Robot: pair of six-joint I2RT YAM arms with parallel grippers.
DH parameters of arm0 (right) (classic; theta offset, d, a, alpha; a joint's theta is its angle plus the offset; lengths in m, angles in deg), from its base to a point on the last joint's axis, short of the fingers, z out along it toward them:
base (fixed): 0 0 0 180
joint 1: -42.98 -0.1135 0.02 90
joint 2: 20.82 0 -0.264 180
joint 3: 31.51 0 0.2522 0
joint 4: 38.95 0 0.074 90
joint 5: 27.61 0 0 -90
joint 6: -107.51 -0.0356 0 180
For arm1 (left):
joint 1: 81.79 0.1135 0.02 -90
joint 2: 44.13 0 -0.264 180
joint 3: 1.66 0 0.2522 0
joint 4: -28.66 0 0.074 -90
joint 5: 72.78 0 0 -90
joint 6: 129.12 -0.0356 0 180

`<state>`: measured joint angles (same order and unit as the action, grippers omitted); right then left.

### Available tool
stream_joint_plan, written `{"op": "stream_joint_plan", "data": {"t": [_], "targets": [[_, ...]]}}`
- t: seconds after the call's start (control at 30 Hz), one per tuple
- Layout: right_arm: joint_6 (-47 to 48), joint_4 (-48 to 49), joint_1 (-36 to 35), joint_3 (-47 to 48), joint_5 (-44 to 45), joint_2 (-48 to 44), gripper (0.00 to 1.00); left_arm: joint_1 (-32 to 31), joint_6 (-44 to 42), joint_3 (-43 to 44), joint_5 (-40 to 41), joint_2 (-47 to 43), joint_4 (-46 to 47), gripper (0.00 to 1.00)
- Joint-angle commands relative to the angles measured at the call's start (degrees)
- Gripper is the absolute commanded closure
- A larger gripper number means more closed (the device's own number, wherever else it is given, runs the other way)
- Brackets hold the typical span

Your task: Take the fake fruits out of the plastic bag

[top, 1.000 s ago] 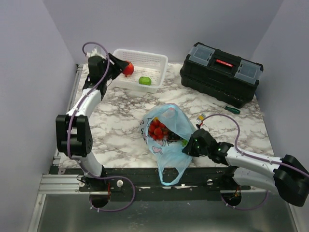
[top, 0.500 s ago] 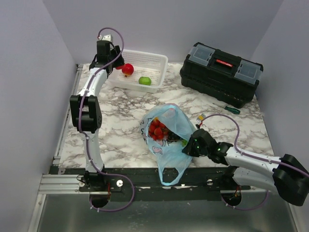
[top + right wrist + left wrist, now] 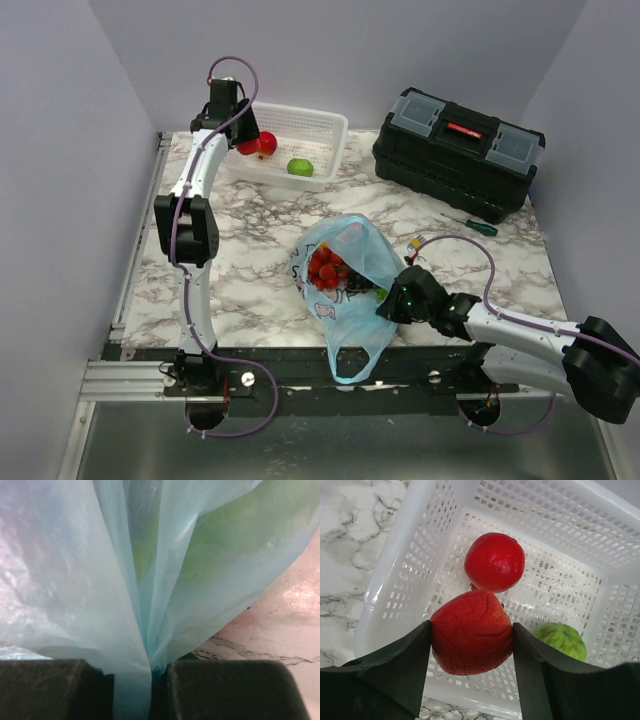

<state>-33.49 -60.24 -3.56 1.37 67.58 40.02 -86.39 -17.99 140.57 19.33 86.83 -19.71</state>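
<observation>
Gripping a red fruit by its two sides, the left gripper hangs above the basket at the far left corner of the table. Its jaws stand about half apart, with the fruit filling the gap between them and touching both fingers. The fruit's skin is dull and lined with fine creases. Below it, on the basket floor, lies a round red fruit, smooth and glossy, and to the right of that a green fruit. The two fruits on the floor are near each other but do not touch.

The bag lies in the middle of the table, close to the near edge, with one handle loop hanging over that edge. Its mouth gapes upward and shows a cluster of berries inside, with a small green piece beside them toward the right.

The right gripper sits low at the bag's right side. Its jaws are nearly together and pinch a gathered fold of the blue film, which fans out above the fingers. A green shape shows through the film in the right wrist view, too blurred to name.

A toolbox stands at the far right, and a screwdriver lies just in front of it.
</observation>
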Motion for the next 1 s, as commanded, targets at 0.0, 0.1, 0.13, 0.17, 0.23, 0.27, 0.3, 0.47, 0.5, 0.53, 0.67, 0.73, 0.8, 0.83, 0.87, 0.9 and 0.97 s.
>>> {"op": "stream_joint_plan", "data": {"t": [0.0, 0.1, 0.13, 0.17, 0.23, 0.27, 0.3, 0.47, 0.5, 0.53, 0.67, 0.73, 0.8, 0.83, 0.87, 0.9, 0.97], "targets": [[0.3, -2.0, -0.3, -0.3, 2.9, 0.2, 0.84, 1.4, 7.0, 0.6, -1.3, 1.8, -4.5, 0.75], [0.3, -2.0, -0.3, -0.3, 2.9, 0.1, 0.84, 2.4, 9.4, -0.3, -4.4, 2.5, -4.3, 0.76], [0.2, -2.0, -0.3, -0.3, 2.9, 0.0, 0.84, 2.8, 10.2, -0.4, -5.3, 2.8, -4.5, 0.76], [0.3, -2.0, -0.3, -0.4, 2.9, 0.0, 0.84, 3.1, 11.3, -0.3, -6.5, 3.3, -4.7, 0.76], [0.3, -2.0, -0.3, -0.4, 2.9, 0.1, 0.84, 4.0, 12.8, -0.4, -9.4, 4.0, -4.5, 0.76], [0.2, -2.0, -0.3, -0.3, 2.9, 0.1, 0.84, 4.1, 13.5, -0.3, -10.1, 4.3, -4.4, 0.76], [0.2, -2.0, -0.3, -0.3, 2.9, 0.1, 0.84, 4.1, 13.7, -0.4, -10.7, 4.5, -4.3, 0.75], [0.3, -2.0, -0.3, -0.3, 2.9, 0.0, 0.84, 4.1, 14.0, 0.4, -13.3, 5.7, -4.4, 0.64], [0.3, -2.0, -0.3, -0.3, 2.9, 0.0, 0.84, 4.1, 14.1, 0.3, -13.1, 5.6, -4.5, 0.57], [0.3, -2.0, -0.3, -0.4, 2.9, 0.0, 0.84, 4.1, 14.0, 0.3, -13.0, 5.6, -4.6, 0.51], [0.3, -1.9, -0.3, -0.4, 2.7, 0.0, 0.84, 4.1, 13.6, 0.4, -12.5, 4.7, -5.0, 0.37], [0.5, -1.8, -0.3, -0.5, 2.6, -0.1, 0.84, 4.1, 13.2, 0.9, -12.2, 3.8, -5.6, 0.34], [0.4, -1.8, -0.3, -0.5, 2.6, -0.1, 0.84, 4.1, 12.9, 0.5, -12.2, 2.2, -5.4, 0.26], [0.5, -1.8, -0.3, -0.5, 2.6, 0.0, 0.84, 4.1, 12.8, 0.4, -12.1, 1.5, -5.3, 0.23], [0.5, -1.8, -0.3, -0.4, 2.6, 0.0, 0.84, 4.1, 12.7, 0.6, -12.2, 0.6, -5.5, 0.2], [0.5, -1.8, -0.3, -0.5, 2.5, 0.1, 0.84, 5.4, 12.7, 0.6, -12.4, -0.2, -5.6, 0.17], [0.5, -1.7, -0.3, -0.5, 2.5, 0.0, 0.84, 5.5, 12.7, 0.6, -12.5, -2.1, -5.7, 0.16]]}}
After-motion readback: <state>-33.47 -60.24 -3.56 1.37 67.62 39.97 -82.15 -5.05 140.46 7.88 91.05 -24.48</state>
